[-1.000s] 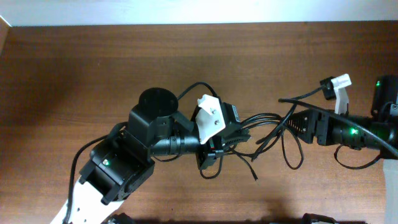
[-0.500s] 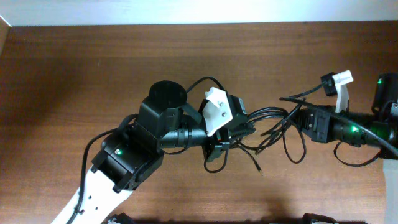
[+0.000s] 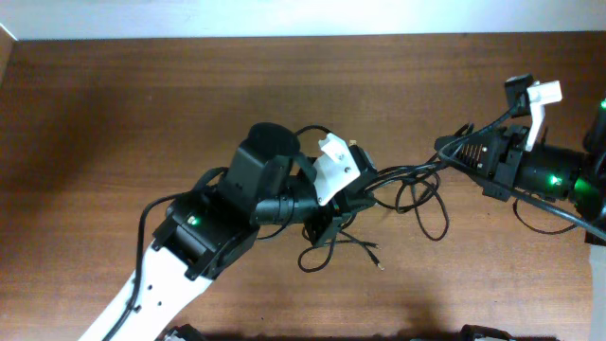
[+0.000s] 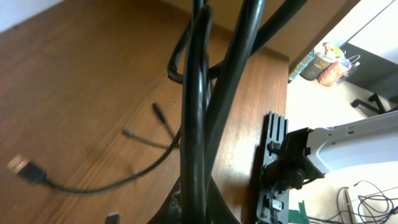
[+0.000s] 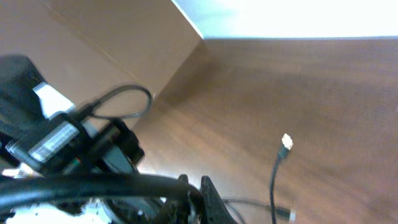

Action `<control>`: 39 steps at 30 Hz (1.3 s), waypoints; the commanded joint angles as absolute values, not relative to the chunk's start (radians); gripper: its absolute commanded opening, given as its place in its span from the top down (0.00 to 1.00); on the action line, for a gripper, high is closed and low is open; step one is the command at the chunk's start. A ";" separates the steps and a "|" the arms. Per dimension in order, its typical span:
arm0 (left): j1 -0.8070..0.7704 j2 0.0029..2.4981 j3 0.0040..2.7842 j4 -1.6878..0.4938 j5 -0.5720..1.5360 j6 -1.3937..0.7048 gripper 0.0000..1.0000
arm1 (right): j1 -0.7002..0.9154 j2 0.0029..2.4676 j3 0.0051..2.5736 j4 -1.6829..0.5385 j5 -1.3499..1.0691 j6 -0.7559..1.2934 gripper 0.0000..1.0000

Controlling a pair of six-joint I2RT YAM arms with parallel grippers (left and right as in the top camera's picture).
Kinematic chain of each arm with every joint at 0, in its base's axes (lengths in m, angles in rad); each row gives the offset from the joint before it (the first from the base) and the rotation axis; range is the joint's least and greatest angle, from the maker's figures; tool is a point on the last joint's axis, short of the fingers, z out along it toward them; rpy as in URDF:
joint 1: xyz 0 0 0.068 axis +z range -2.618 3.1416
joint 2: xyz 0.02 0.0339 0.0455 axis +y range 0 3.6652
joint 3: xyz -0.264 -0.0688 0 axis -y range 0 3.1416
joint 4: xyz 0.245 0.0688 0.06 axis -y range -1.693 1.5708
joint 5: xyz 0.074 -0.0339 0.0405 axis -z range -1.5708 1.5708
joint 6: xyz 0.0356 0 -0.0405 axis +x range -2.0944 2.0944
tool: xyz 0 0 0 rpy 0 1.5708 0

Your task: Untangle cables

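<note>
Overhead, you look straight down on the brown wooden table (image 3: 114, 114). Wrist cameras sit close behind the left claw (image 3: 358, 187) and right claw (image 3: 451, 150), sharing the thin black cables (image 3: 398, 173) ahead.

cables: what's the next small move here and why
Probably ease the right gripper a little rightward, away from the left gripper. Both appear clamped on the cables, which span between them with slack loops crossing one another. Widening the gap should pull those loops open.
</note>
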State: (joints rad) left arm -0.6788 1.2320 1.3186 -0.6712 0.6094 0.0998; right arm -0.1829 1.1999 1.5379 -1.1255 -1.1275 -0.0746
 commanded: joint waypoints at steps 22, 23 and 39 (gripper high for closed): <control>-0.866 1.340 1.327 -0.706 0.613 0.151 1.00 | -0.191 1.198 1.588 -0.598 -0.972 0.507 0.96; -0.874 1.345 1.327 -0.698 0.613 0.151 1.00 | -0.190 1.198 1.588 -0.602 -0.943 0.507 0.96; -0.911 1.327 1.329 -0.527 0.666 0.118 1.00 | -0.190 1.203 1.588 -1.015 -0.319 0.317 0.03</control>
